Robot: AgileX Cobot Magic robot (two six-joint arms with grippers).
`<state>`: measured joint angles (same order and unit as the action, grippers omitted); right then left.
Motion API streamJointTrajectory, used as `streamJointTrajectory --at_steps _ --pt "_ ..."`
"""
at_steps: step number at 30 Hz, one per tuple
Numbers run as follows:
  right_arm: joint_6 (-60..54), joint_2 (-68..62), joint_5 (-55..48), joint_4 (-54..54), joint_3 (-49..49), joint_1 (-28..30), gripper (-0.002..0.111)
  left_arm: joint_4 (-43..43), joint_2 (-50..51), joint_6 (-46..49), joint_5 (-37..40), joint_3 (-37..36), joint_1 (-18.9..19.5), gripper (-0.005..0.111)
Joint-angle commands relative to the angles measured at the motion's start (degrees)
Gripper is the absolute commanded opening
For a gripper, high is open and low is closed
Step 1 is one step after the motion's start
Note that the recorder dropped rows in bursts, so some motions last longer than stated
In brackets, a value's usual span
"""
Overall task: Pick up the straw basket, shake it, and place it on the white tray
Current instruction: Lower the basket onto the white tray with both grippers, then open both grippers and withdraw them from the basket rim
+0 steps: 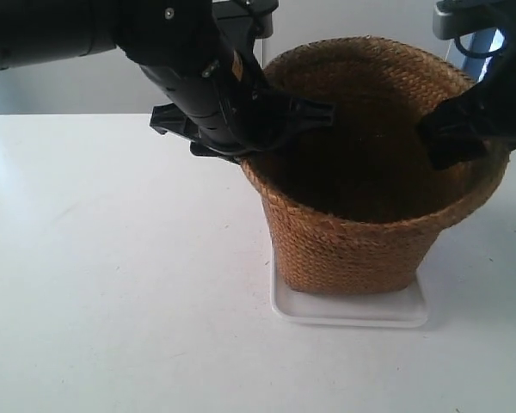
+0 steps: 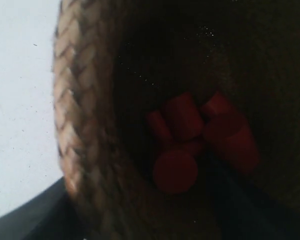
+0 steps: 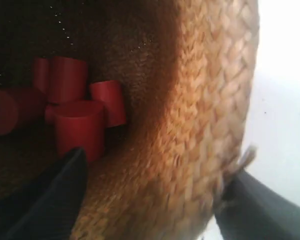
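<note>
Locate the basket (image 1: 353, 249) standing upright on the tray (image 1: 353, 311), base inside the low white rim, tray edge showing at the front and at both front corners. Note the tray lying flat on the white table (image 1: 112, 284).

Observe the black arm at the exterior view's left (image 1: 198, 77) reaching over the rim on that side, one finger pointing into the basket mouth. Observe the arm at the exterior view's right (image 1: 490, 103) meeting the opposite rim, dark gripper body partly inside the mouth.

Check the left gripper (image 2: 140, 220) in the left wrist view: fingers set wide, one outside the braided wall, one inside, wall between. Cannot tell whether pressing on the straw or clear of it.

Check the right gripper (image 3: 155, 200) in the right wrist view: same stance, inner finger (image 3: 50, 200) low in the dark interior, outer finger (image 3: 265, 210) just beside frayed straw at the rim. Cannot tell grip from clearance here either.

Note several red cylinders (image 3: 77, 125) lying jumbled on the basket floor, some upright, some tipped.
</note>
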<state>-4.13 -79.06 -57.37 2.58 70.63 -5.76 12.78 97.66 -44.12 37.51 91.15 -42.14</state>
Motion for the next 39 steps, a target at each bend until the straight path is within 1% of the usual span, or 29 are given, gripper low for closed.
streamJointTrajectory --at_steps 1,8,15,24,27,29,30,31,32,33,34,35,36,37,38,39 --pt "-0.27 0.32 1.34 -0.14 0.29 0.19 0.067 0.71 -0.28 0.6 0.17 0.57 -0.21 0.078" --pt "0.3 3.99 4.11 1.29 0.29 0.19 0.067 2.6 -1.88 0.6 0.17 0.57 -0.21 0.078" --pt "1.96 10.68 5.16 2.51 0.29 0.19 0.067 6.8 -6.06 0.65 2.08 0.57 -0.21 0.078" --pt "2.93 19.1 5.3 1.87 0.19 0.19 0.067 6.94 -11.31 7.01 4.37 0.57 -0.31 0.078" --pt "2.93 21.76 5.03 1.77 0.08 0.19 0.065 6.94 -12.68 11.2 4.52 0.26 -0.31 0.077" --pt "2.93 24.37 4.14 1.65 -0.03 0.19 0.061 6.94 -14.22 13.79 4.11 -1.01 -0.31 0.068" --pt "2.93 25.9 3.45 1.26 -0.03 0.19 0.057 6.94 -15.22 15.06 4.01 -2.19 -0.31 0.056" --pt "2.93 26.47 3.1 0.97 -0.03 0.19 0.056 6.94 -15.84 15.82 3.83 -3.07 -0.31 0.049" --pt "2.93 27.79 2.08 0.21 -0.03 0.19 0.05 7.04 -16.98 16.46 2.6 -5.18 -0.31 0.032" --pt "2.82 28.28 1.58 0.11 -0.03 0.19 0.047 7.04 -17.68 17.63 1.06 -6.54 -0.31 0.023" --pt "1.98 30.02 0.94 0.11 -0.29 0.19 0.037 7.2 -19.32 19.28 -3.74 -9.64 -0.31 0.005" --pt "1.24 30.86 1.2 0.11 -0.68 0.19 0.032 7.2 -20.44 19.56 -7.41 -11.31 -0.31 0.0" --pt "-0.11 33.33 3.35 -0.01 -2.37 0.19 0.019 7.2 -22.41 19.56 -14.12 -14.09 -0.31 0.0" --pt "-0.79 35.29 5.19 -0.01 -4.12 0.19 0.009 7.2 -24.0 19.56 -19.11 -16.34 -0.31 0.0" --pt "-0.79 36.93 6.38 -0.01 -5.74 0.19 0.002 7.2 -25.1 19.56 -22.08 -17.78 -0.31 0.0" --pt "-0.79 38.66 7.06 -0.01 -7.69 0.19 0.0 7.7 -25.84 19.56 -24.33 -19.67 -0.31 0.0"
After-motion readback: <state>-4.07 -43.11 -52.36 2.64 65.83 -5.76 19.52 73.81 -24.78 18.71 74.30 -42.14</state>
